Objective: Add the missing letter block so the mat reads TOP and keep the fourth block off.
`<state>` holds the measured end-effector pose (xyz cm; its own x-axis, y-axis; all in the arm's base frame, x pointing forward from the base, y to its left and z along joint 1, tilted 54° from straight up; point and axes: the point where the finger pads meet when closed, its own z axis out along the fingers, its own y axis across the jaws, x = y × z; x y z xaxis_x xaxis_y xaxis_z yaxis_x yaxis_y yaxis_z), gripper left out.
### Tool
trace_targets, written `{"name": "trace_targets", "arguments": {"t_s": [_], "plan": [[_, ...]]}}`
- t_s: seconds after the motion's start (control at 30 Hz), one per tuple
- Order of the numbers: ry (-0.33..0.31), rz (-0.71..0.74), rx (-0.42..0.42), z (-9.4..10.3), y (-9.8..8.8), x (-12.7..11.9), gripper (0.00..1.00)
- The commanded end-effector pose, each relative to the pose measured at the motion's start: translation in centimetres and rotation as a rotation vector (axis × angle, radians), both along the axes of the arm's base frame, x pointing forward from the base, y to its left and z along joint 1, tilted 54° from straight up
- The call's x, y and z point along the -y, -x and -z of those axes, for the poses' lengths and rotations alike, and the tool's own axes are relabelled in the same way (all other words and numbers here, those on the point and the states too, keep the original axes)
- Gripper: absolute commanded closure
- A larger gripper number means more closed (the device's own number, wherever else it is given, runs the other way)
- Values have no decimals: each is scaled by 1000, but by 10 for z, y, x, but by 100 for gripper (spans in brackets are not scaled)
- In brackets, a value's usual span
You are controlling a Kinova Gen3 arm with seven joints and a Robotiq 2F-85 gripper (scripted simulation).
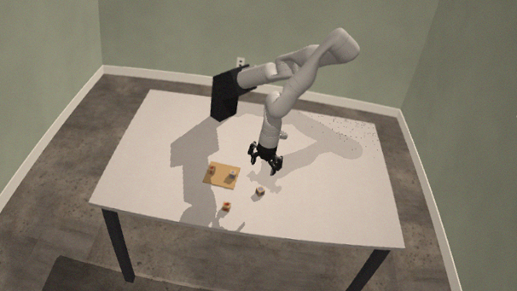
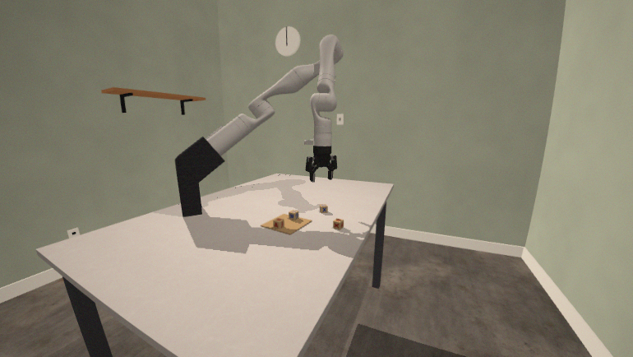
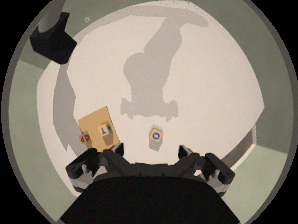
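The tan mat (image 1: 219,182) (image 2: 301,222) (image 3: 92,119) lies flat on the table. The block with a blue T on top (image 1: 232,174) (image 2: 293,215) (image 3: 103,130) and the block with a red P (image 1: 211,169) (image 2: 278,223) (image 3: 84,138) stand on it, with bare mat between them. The block with a blue O on top (image 1: 260,191) (image 2: 323,208) (image 3: 156,135) lies on the table beside the mat. The fourth block (image 1: 226,206) (image 2: 338,224), with red letters, lies off the mat. My gripper (image 1: 263,167) (image 2: 321,179) (image 3: 151,150) is open and empty, well above the table.
The black robot base (image 1: 225,94) (image 2: 191,182) (image 3: 54,40) stands at the table's back edge. The fourth block is near the opposite table edge and is not visible in the wrist view. The arm's shadow falls across the table (image 1: 313,199) (image 2: 247,284).
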<state>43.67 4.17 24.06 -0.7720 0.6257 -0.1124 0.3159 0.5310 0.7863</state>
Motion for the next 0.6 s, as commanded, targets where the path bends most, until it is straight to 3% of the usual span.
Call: {"name": "trace_targets", "arguments": {"t_s": [0.0,0.47,0.57], "plan": [[21,-39,24,1,1,-4,0],[265,-305,255,12,-1,-6,0],[284,-327,274,12,-1,-6,0]]}}
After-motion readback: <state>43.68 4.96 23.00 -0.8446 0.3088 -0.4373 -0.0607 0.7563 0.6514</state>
